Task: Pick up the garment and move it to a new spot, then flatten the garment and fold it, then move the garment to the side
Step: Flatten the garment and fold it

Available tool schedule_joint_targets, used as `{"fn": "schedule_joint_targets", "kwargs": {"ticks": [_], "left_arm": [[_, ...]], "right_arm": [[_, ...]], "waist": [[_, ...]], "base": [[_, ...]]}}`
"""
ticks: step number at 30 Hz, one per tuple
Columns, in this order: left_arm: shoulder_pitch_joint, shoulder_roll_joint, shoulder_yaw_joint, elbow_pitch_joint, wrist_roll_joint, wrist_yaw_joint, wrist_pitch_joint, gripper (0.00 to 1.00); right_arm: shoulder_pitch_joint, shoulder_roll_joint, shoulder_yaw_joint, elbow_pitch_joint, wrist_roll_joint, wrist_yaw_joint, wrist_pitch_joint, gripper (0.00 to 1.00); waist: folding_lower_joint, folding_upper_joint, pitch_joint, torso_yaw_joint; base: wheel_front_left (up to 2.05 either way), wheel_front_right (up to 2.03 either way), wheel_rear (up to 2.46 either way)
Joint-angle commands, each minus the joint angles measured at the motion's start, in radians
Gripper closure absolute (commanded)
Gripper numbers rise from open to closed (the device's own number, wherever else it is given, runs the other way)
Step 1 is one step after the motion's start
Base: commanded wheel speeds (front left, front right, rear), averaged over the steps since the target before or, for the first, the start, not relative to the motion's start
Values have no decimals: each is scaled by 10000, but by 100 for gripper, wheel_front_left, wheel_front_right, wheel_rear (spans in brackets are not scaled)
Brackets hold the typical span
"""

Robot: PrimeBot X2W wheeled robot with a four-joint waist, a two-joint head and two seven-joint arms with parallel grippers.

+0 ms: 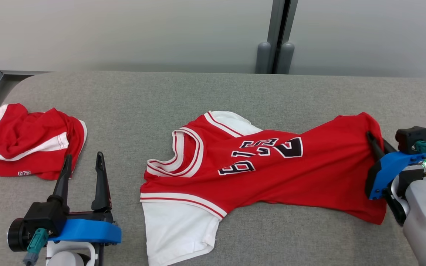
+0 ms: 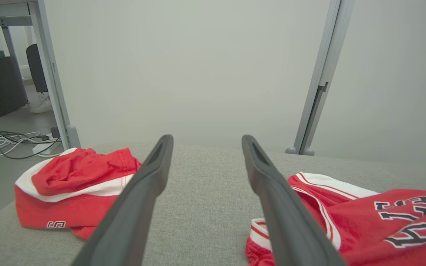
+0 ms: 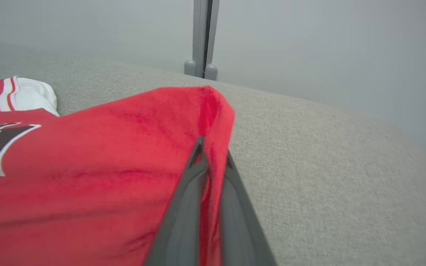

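While the red basketball jersey sprawls across the middle of the grey fabric-covered table, the right end effector is right on its hem at the right-hand end. Look at the right wrist view: the two dark fingers are pressed together with a fold of red cloth caught between them, so that's a firm pinch on the jersey. Just past the fingertips the fabric bunches up into a small ridge.

The jersey itself lies sideways, collar toward the robot's left and hem toward its right. It is twisted through the waist, with its black, white-edged lettering facing up. One white sleeve spreads flat toward the near edge of the table. The other white sleeve peeks out on the far side of the shoulder.

Over on the left, the left end effector hangs above the table with its fingers spread wide, gripping nothing. It sits between the jersey's collar and a crumpled red-and-white garment, which lies near the table's left corner, well apart from the jersey. From the left wrist view, grey cloth shows between the parted fingers, with the crumpled heap to one side and the jersey's trimmed neckline to the other.
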Motion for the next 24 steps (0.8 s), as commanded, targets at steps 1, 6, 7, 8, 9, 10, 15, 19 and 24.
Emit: {"fn": "schedule_joint_targets", "kwargs": {"ticks": [1,6,7,8,9,10,15,19,24], "left_arm": [[-13,-11,-22,-34,-3,-55,-46,0],[16,-14,11,-31,-47,-33,-46,0],[-5,-12,3,-18,-37,-34,-46,0],[-24,-11,3,-10,-26,-36,-46,0],[-40,-13,9,-1,-11,-37,-46,0],[-50,-11,25,3,11,-39,-46,0],[35,-10,137,-20,97,-47,-47,0],[225,-12,247,-28,143,-53,-47,0],[513,-14,396,-88,231,-57,-45,0]], "right_arm": [[-129,-38,-48,48,-51,-2,-57,100],[-357,165,-351,370,-337,-2,-184,0],[-393,233,-419,446,-400,-2,-198,0],[-416,314,-501,457,-457,-2,-212,0],[-455,365,-599,432,-520,-2,-229,0],[-487,380,-710,358,-570,-2,-249,0],[10,290,-1592,-1017,-1023,-2,-249,0],[831,398,-2725,-2597,-1336,-2,-247,0],[2221,755,-3665,-4457,-1711,-1,-249,0]], "waist": [[0,-1,17,-10],[0,-1,117,-152],[0,-1,125,-166],[0,-1,126,-190],[0,-1,119,-217],[0,-1,103,-254],[0,-1,-66,-470],[0,-1,-288,-660],[0,-1,-592,-886]], "base": [[0,0,0],[0,0,0],[0,0,0],[0,0,0],[0,0,0],[0,0,0],[0,0,0],[0,0,0],[0,0,0]]}}
